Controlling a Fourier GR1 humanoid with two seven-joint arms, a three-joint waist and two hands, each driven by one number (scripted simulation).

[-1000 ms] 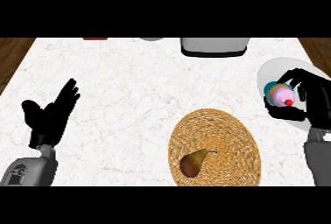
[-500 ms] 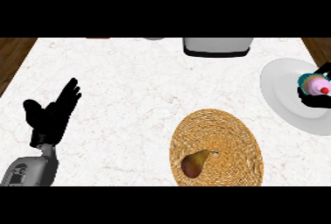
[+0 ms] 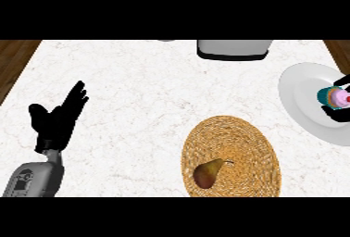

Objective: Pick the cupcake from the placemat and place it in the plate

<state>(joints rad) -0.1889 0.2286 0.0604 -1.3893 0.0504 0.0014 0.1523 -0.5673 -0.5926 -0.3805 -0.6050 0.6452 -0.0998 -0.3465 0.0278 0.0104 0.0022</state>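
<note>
Pink-frosted cupcake [image 3: 336, 96] in teal wrapper, tipped on its side, over the white plate [image 3: 301, 92].

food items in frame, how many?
2. A pear lies on the woven placemat, lower centre. A cupcake is over the plate at the right edge, right hand round it. The edge crops the plate.

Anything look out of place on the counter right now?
Nothing spilled or damaged. The pear lies on its side on the woven placemat; the cupcake is over the plate, right hand curled round it at the view's edge.
</note>
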